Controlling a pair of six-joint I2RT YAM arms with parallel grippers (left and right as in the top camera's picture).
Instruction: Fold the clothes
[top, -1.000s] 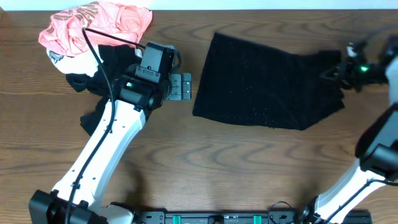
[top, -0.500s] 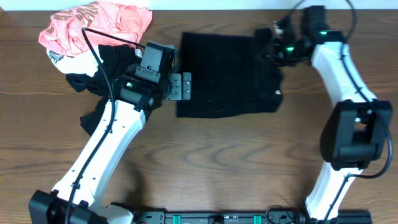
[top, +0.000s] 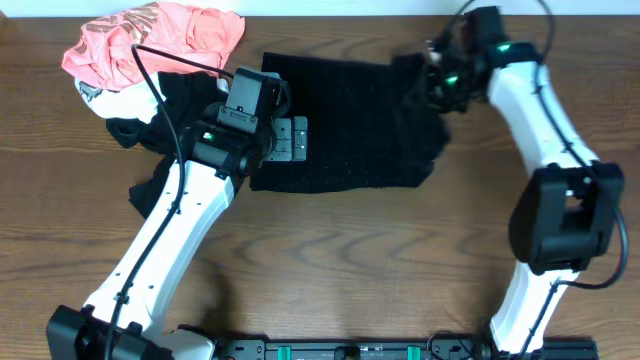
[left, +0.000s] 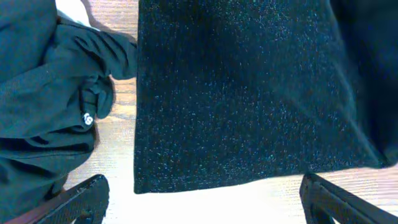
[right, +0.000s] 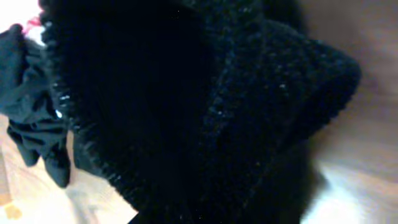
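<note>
Right tool (top: 438, 78) pinched shut on a bunched edge of the fuzzy black clothes (top: 345, 130); left tool (top: 288, 139) stood wide and empty.
The clothes lay spread on the worktop (top: 400, 270) between both tools, one edge just beneath the left tool. A smooth black garment (top: 160, 110) and a pink garment (top: 150, 45) sat behind it.

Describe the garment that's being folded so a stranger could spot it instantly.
On the brown wooden table, look at the middle of the far edge. The large black fuzzy knit garment lies spread there as one broad panel. Unlike the thin smooth black garment and the crumpled salmon-pink garment piled at the far-left corner, it is thick and nubbly.
</note>
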